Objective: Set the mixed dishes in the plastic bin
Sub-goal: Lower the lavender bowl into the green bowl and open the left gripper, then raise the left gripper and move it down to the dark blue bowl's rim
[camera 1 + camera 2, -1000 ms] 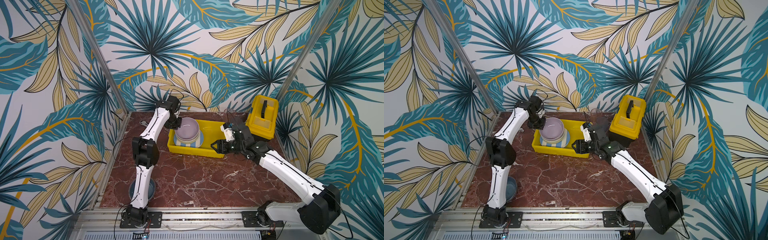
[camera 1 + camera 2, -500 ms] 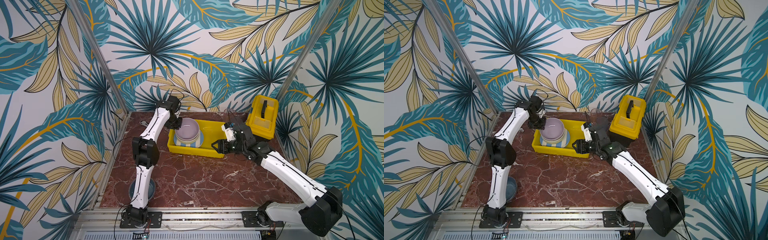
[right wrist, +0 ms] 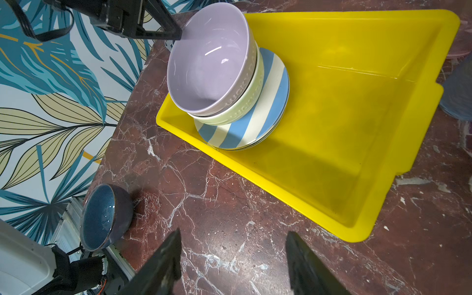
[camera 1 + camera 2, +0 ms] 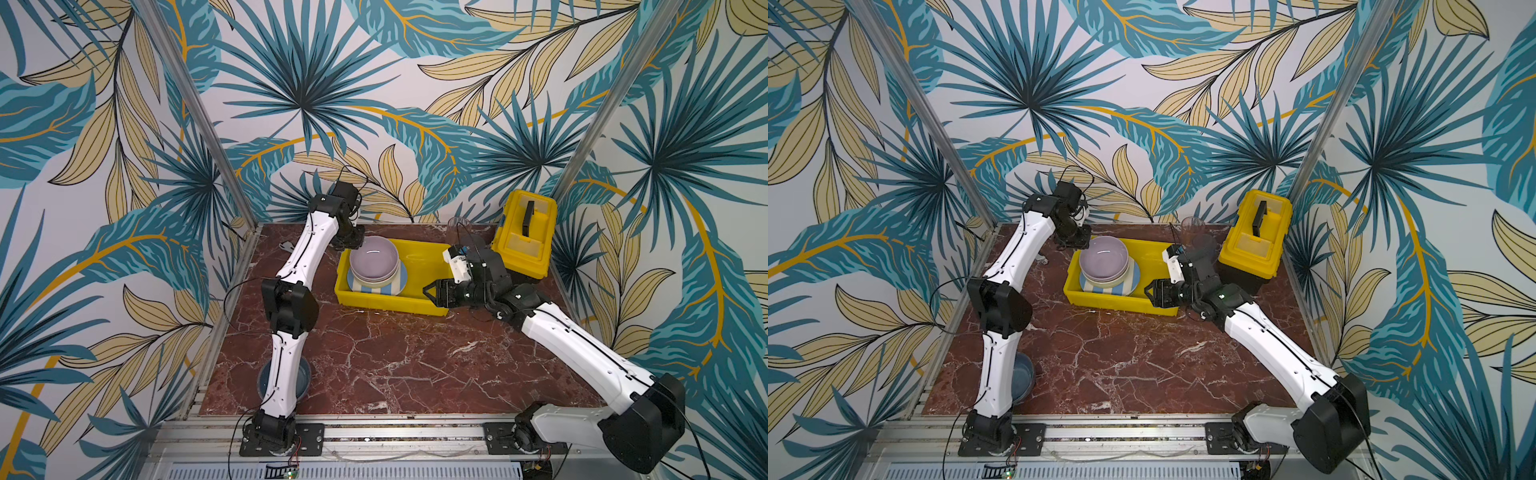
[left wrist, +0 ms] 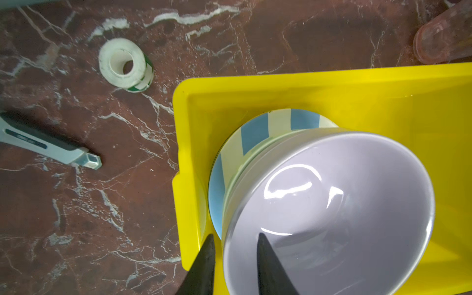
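My left gripper [image 5: 235, 235] stands with fingers parted astride the lilac bowl's [image 5: 332, 204] rim. It needs no hold, nested in the green bowl [image 3: 245, 107] at the bin's [image 3: 357, 178] left end. My right gripper [image 3: 233, 232] hangs open and empty by the bin's near right corner.

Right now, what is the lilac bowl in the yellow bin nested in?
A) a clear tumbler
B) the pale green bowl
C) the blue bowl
B: the right wrist view shows the lilac bowl sitting inside the pale green bowl, on the striped plate in the yellow bin.
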